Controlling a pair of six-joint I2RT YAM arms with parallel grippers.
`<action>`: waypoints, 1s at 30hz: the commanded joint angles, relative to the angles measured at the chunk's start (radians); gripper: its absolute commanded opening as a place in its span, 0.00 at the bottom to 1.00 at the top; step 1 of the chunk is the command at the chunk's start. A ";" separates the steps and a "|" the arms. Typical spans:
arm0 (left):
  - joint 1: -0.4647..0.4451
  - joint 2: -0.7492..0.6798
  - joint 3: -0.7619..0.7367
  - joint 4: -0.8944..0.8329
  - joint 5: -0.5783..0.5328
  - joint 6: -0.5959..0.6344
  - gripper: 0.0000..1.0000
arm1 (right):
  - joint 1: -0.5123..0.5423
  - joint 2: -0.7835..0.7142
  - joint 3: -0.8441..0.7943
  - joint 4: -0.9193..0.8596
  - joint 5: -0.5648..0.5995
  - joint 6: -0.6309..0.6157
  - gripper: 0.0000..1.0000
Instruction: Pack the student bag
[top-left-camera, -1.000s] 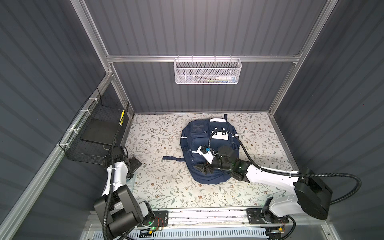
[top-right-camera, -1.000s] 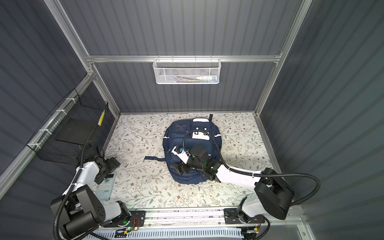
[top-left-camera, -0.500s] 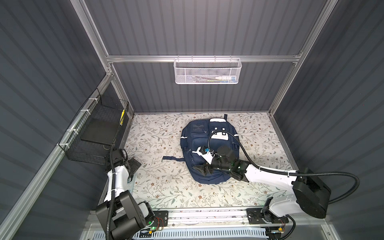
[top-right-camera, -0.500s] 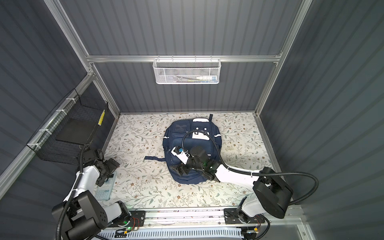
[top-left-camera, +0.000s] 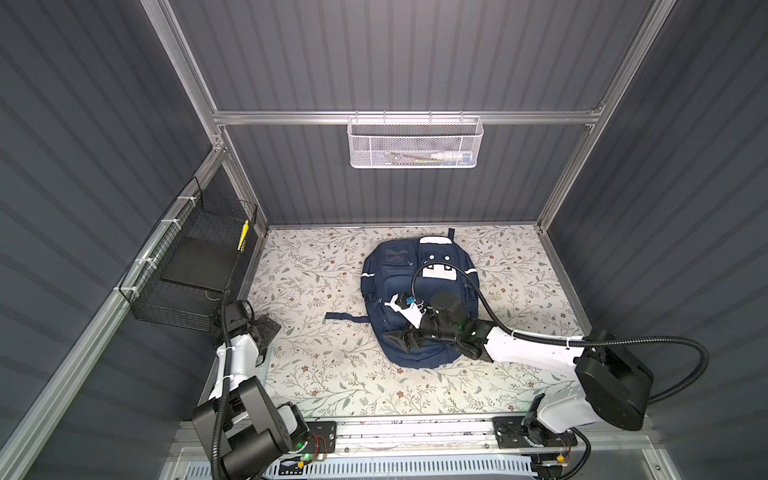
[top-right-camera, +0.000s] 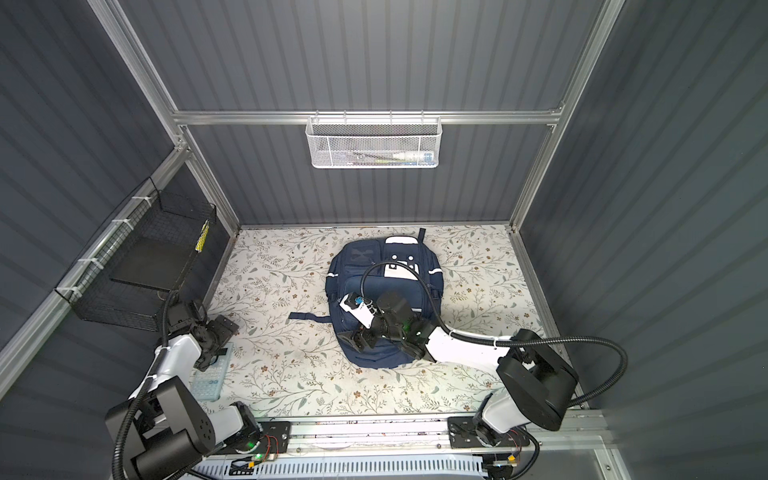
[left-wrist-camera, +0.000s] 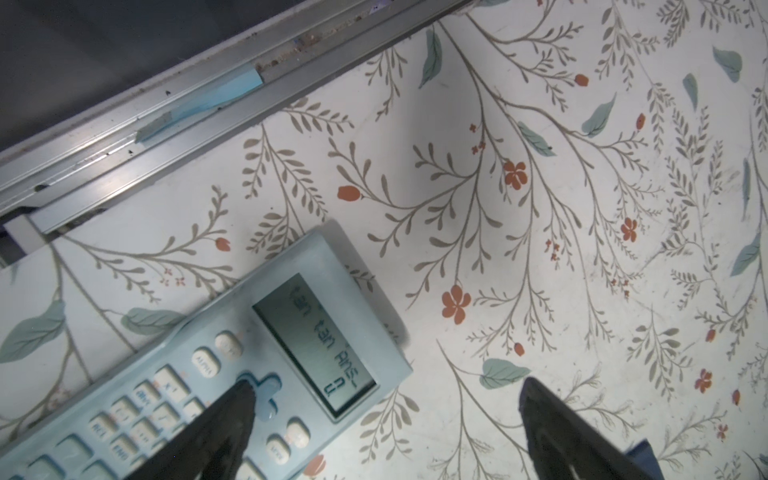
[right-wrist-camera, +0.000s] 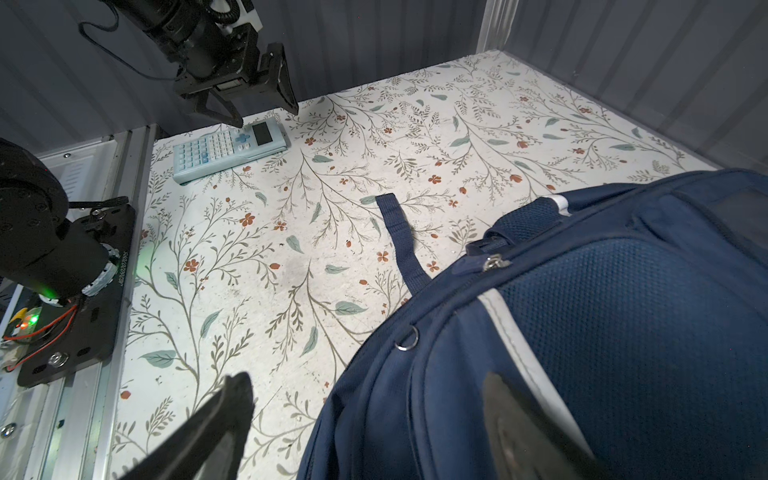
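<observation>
Student bag (top-left-camera: 386, 274) flat at centre of table (top-left-camera: 316, 374); both grippers spread wide, empty.
Right gripper (right-wrist-camera: 365, 382) hangs over bag's near edge, its arm (top-left-camera: 532, 349) and cable (top-left-camera: 478, 291) covering the front; left gripper (left-wrist-camera: 386, 390) has one finger over blue calculator (right-wrist-camera: 224, 149) at table's left edge.

I see open mat (top-left-camera: 316, 291) between the calculator (right-wrist-camera: 230, 147) and the backpack (top-left-camera: 395, 257); only 1 loose strap (right-wrist-camera: 401, 237) lies in it. The wall basket (top-left-camera: 187, 266) hangs over the left edge.

2 top views: high, far, steeply down on whole floor (top-left-camera: 311, 291). Left wrist: close over calculator (left-wrist-camera: 291, 353) under left gripper (left-wrist-camera: 384, 388). Right wrist: low beside student bag (right-wrist-camera: 602, 332) (shares calculator with left wrist).
</observation>
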 joint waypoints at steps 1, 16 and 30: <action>0.026 0.021 -0.014 -0.044 -0.036 0.044 1.00 | 0.005 0.014 0.024 0.000 -0.002 -0.023 0.87; -0.024 -0.068 0.044 -0.167 -0.087 0.013 1.00 | 0.022 0.045 0.075 -0.044 -0.005 -0.045 0.88; -0.057 -0.080 0.231 -0.267 0.148 0.321 1.00 | 0.023 0.025 0.030 -0.014 -0.004 -0.053 0.89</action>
